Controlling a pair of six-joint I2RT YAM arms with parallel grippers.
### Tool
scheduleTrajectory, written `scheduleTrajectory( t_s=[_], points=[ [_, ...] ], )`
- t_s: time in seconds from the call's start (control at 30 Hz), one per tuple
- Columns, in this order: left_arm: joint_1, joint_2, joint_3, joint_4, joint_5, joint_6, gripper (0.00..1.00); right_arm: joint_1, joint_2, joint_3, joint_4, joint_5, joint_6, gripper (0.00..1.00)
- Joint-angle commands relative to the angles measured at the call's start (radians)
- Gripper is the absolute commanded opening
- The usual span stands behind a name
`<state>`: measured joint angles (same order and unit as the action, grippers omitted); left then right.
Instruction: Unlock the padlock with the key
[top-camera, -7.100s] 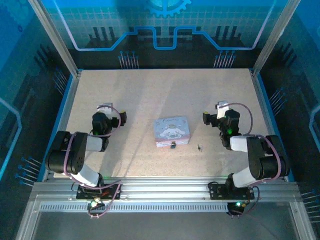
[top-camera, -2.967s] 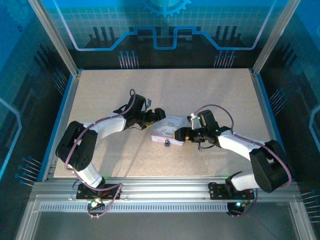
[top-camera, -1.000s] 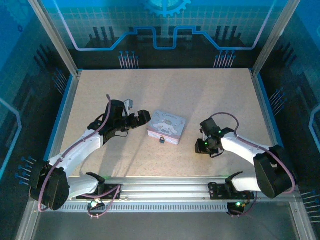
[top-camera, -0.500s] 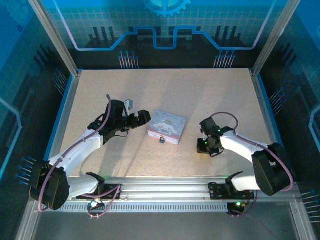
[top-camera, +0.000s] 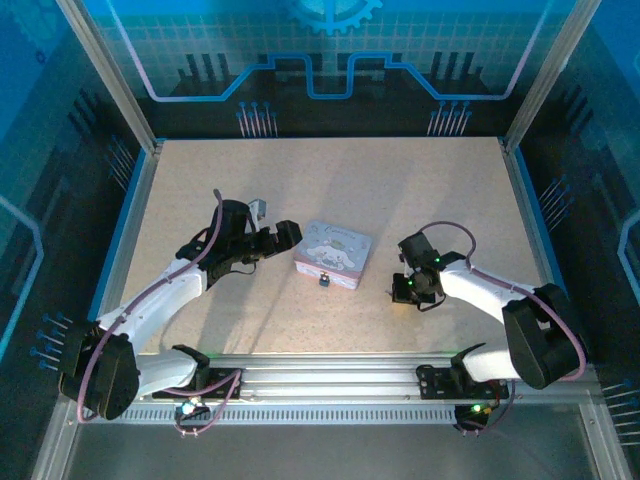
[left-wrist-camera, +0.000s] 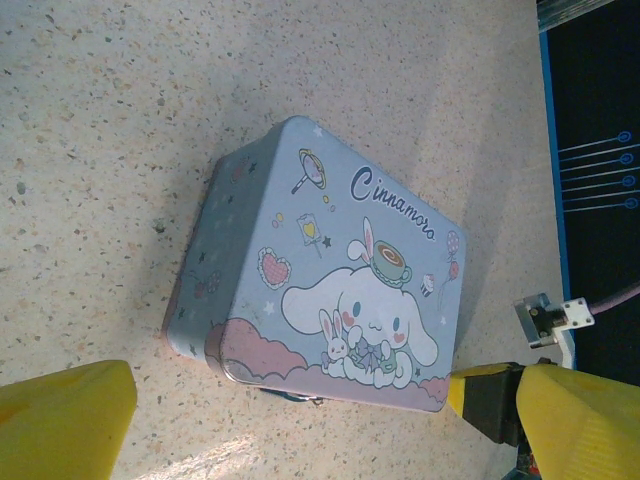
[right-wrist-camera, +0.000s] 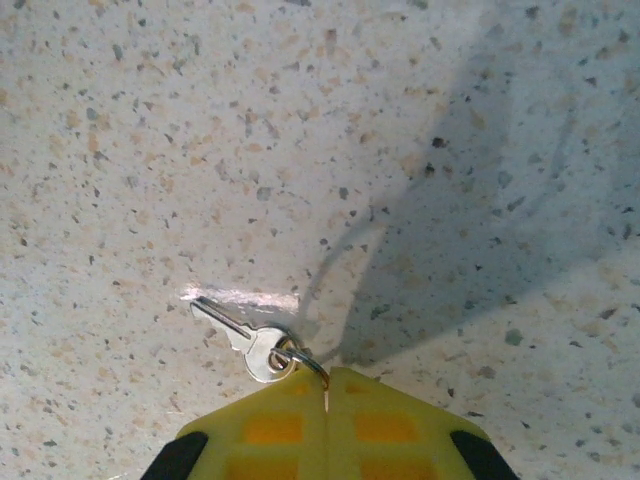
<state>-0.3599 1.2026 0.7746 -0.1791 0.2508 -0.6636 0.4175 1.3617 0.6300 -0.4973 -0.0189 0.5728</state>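
Two end effectors: one pinched on the key's ring, one spread wide by the tin

In the right wrist view, the right end effector (right-wrist-camera: 327, 375) has its yellow fingers (right-wrist-camera: 270, 425) pressed together with the seam closed, low over the speckled worktop (right-wrist-camera: 450, 120). A small silvery key (right-wrist-camera: 240, 335) lies flat just ahead of the tips, its blade pointing up-left. Its split ring (right-wrist-camera: 305, 360) runs into the seam, so the grip is on the ring, though how much of it is caught is hidden. Both fingers are cut off by the bottom edge.

From above, that end effector (top-camera: 404, 292) sits well to the right of the tin, and the key is too small to pick out under it.

The left end effector (top-camera: 288, 234) stands with its jaws wide apart just left of the pastel Cinnamoroll tin (top-camera: 335, 252). In its wrist view the closed tin (left-wrist-camera: 320, 280) lies ahead of the tips. The tin's lower right corner is just beside one cropped finger (left-wrist-camera: 570, 420), and they do not touch.

The padlock (top-camera: 324, 280) shows from above as a tiny dark block with a pale glint at the tin's near edge. Its shackle is too small to read.
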Motion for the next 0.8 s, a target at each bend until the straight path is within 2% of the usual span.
scheduleTrajectory(
  t_s=[0.0, 0.17, 0.33, 0.77],
  points=[
    [-0.001, -0.007, 0.009, -0.016, 0.025, -0.016, 0.99, -0.007, -0.022, 0.003, 0.013, -0.026, 0.013, 0.01],
    [-0.001, -0.019, 0.009, -0.010, 0.065, -0.065, 0.99, -0.007, -0.070, -0.035, 0.103, -0.101, 0.049, 0.00],
    [-0.012, -0.021, 0.000, 0.026, 0.123, -0.168, 0.99, -0.005, -0.103, -0.053, 0.174, -0.174, 0.092, 0.00],
    [-0.097, 0.031, -0.016, 0.237, 0.184, -0.609, 0.98, 0.027, -0.249, 0.015, 0.195, -0.223, 0.090, 0.00]
  ],
)
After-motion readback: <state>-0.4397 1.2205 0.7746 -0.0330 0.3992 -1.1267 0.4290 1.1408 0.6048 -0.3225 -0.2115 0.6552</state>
